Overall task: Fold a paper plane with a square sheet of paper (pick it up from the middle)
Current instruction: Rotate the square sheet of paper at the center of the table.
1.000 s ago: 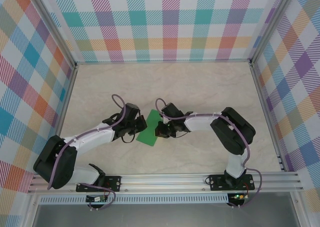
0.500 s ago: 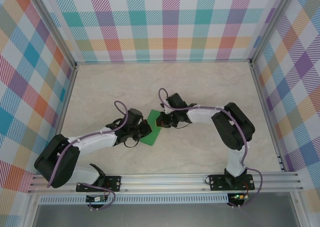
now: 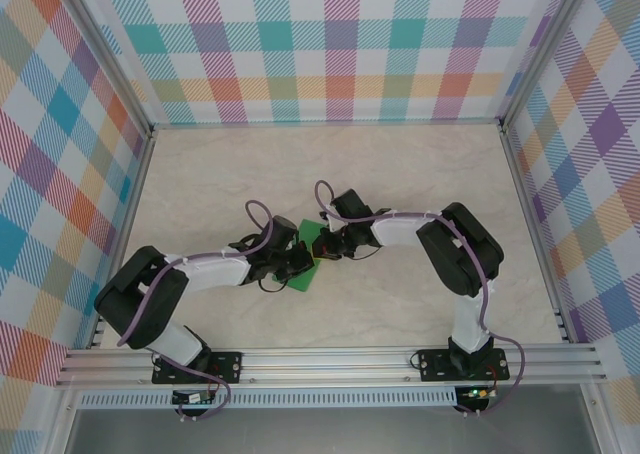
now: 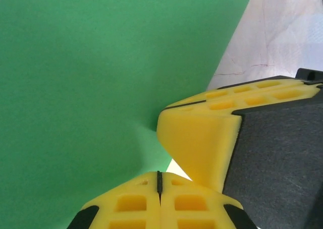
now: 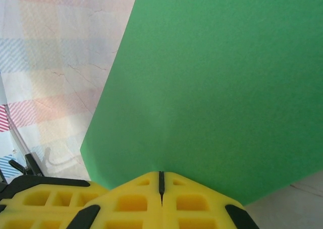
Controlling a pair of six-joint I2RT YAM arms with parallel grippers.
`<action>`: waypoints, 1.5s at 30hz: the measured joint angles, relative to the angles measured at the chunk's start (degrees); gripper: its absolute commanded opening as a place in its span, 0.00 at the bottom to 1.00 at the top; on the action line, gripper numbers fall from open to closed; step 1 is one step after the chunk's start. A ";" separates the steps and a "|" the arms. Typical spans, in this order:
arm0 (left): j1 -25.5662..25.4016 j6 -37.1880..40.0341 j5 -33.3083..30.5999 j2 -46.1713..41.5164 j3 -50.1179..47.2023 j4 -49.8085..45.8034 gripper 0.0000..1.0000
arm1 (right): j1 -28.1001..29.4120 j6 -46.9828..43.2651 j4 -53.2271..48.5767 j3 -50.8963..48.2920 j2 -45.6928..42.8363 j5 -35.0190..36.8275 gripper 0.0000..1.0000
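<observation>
The square sheet of paper [image 3: 300, 282] is bright green and lies in the middle of the table, mostly covered by both wrists. My left gripper [image 3: 299, 262] is shut on its left part, and in the left wrist view the sheet [image 4: 101, 77] bends up from the shut tips [image 4: 160, 174]. My right gripper [image 3: 323, 247] is shut at the sheet's right edge. One of its yellow fingers [image 4: 199, 138] dents the paper close to my left tips. In the right wrist view the green surface [image 5: 217, 88] runs straight into the shut tips [image 5: 161, 174].
The pale marble tabletop [image 3: 400, 174] stretches behind and to both sides of the paper. Checked walls [image 3: 330, 54] close the back and sides. An aluminium rail [image 3: 330, 359] carrying both arm bases runs along the near edge.
My left gripper has travelled right, from the sheet's left edge to over its middle, and less green shows. The right gripper has shifted slightly toward the back. The two grippers now nearly touch.
</observation>
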 measured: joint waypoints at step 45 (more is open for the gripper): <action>-0.04 7.93 -3.85 2.38 2.12 -6.60 0.00 | -14.64 -6.69 -8.04 9.51 2.86 7.06 0.04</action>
